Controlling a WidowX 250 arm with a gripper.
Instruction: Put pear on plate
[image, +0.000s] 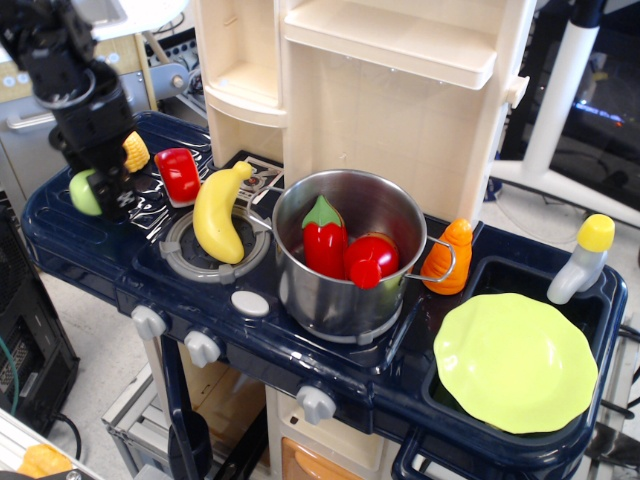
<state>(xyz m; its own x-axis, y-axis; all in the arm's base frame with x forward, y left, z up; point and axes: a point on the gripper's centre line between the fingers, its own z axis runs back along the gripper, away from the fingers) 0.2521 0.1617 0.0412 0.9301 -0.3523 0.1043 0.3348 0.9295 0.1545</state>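
Note:
The small light-green pear (82, 192) is at the far left of the dark blue toy counter (120, 262). My black gripper (108, 193) comes down from the upper left and is closed around the pear's right side, hiding about half of it. The pear sits at or just above the counter surface. The lime-green plate (515, 362) with a faceted rim lies in the sink recess at the far right, far from the gripper, with nothing on it.
Yellow corn (136, 151) is just behind the gripper, with a red block (179, 173) beside it. A banana (220, 210) lies on the burner. A steel pot (345, 255) holds red vegetables. An orange carrot (450, 255), a toy faucet and the cream cabinet (380, 90) stand behind.

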